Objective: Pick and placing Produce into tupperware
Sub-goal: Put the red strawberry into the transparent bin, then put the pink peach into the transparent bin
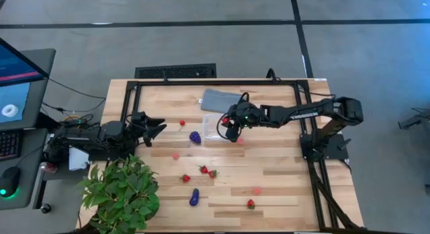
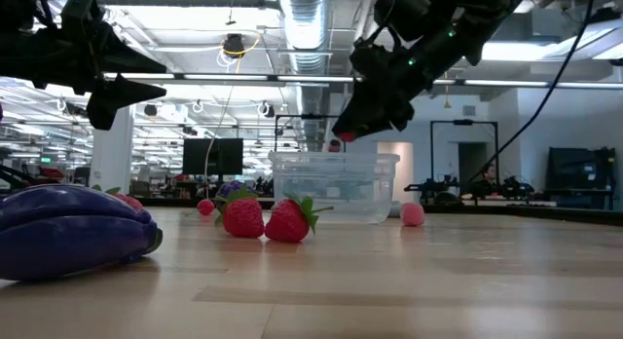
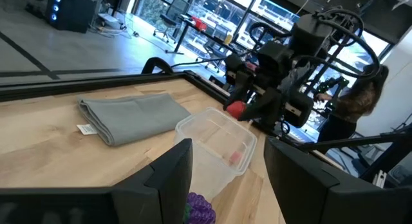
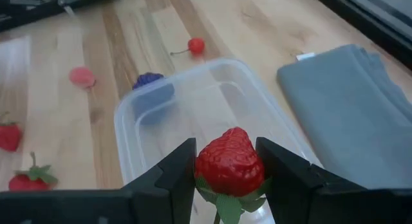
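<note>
My right gripper hangs over the clear tupperware, shut on a red strawberry with a green top. The box stands on the table next to a grey folded cloth. More produce lies loose on the wood: a purple piece, a small red cherry, two strawberries, another, a second purple piece and pink bits. My left gripper waits open above the table's left side, pointing toward the box. My right gripper pinches the strawberry's body between its two fingers, one on each side. The fruit's green top points back toward the wrist and its red tip points away from the gripper. In the low view the strawberry is lifted clear, above the box's rim.
A leafy green plant stands at the table's near left corner. A pink piece lies on the table beside the box. A strawberry and a pink bit lie toward the near edge. A black frame borders the table.
</note>
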Robot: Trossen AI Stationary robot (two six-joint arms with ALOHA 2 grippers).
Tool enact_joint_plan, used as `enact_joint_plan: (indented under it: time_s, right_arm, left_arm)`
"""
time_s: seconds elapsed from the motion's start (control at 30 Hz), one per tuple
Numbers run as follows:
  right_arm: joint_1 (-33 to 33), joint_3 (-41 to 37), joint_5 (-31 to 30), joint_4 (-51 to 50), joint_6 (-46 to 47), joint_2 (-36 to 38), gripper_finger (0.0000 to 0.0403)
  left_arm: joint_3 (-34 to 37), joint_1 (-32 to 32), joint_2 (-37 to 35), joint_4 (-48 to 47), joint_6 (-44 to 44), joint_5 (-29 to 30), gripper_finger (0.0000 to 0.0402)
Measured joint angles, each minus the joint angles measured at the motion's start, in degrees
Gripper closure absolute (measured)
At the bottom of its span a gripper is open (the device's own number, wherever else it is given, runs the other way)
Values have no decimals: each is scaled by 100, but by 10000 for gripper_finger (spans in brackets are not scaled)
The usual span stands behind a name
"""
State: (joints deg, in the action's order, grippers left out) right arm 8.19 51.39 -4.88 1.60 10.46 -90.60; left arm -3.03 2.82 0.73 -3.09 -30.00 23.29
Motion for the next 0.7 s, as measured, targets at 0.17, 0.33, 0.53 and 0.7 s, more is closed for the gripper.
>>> enact_joint_plan:
  time_s: [0.17, 0.33, 0.53, 0.7]
  right_arm:
    - [19, 1, 53, 204, 57, -159, 225]
    - [17, 1, 63, 202, 18, -160, 227]
    - [21, 1, 100, 307, 10, -158, 199]
    - [21, 1, 101, 402, 11, -158, 168]
  left_arm:
    - [0, -1, 0, 0, -2, 0, 219]
    - [0, 0, 0, 0, -22, 0, 219]
    - [0, -1, 0, -2, -24, 0, 219]
    - [0, 0, 0, -2, -24, 0, 219]
